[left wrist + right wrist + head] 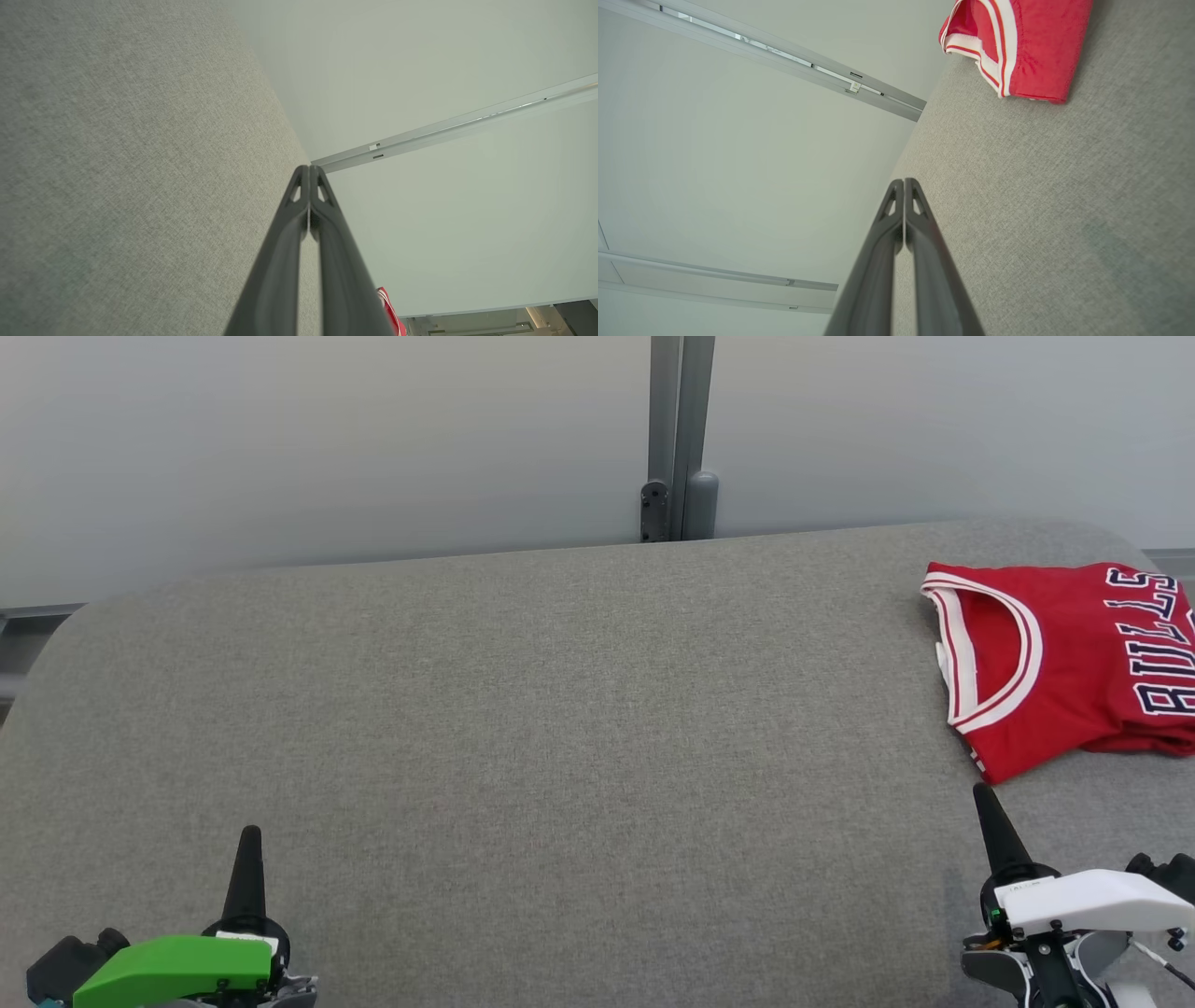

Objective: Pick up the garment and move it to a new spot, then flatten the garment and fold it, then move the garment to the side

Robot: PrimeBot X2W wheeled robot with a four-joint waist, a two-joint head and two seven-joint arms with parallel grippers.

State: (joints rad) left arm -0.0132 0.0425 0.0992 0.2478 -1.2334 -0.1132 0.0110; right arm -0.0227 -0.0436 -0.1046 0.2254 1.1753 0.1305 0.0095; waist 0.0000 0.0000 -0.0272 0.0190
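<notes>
Folded red garment (1055,681) lies at the grey worktop's (560,709) right edge. The left gripper (250,835) and right gripper (980,793) are pinched closed and empty.

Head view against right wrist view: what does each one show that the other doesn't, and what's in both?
Head view's extras: the left gripper, shut, at the lower left, and the dark lettering on the garment. Right wrist view's extras: a second pale rail crossing the wall, and a close look at the garment's striped trim. Shared: the folded red garment lying on the grey padded surface, and the right gripper, shut and apart from it.
</notes>
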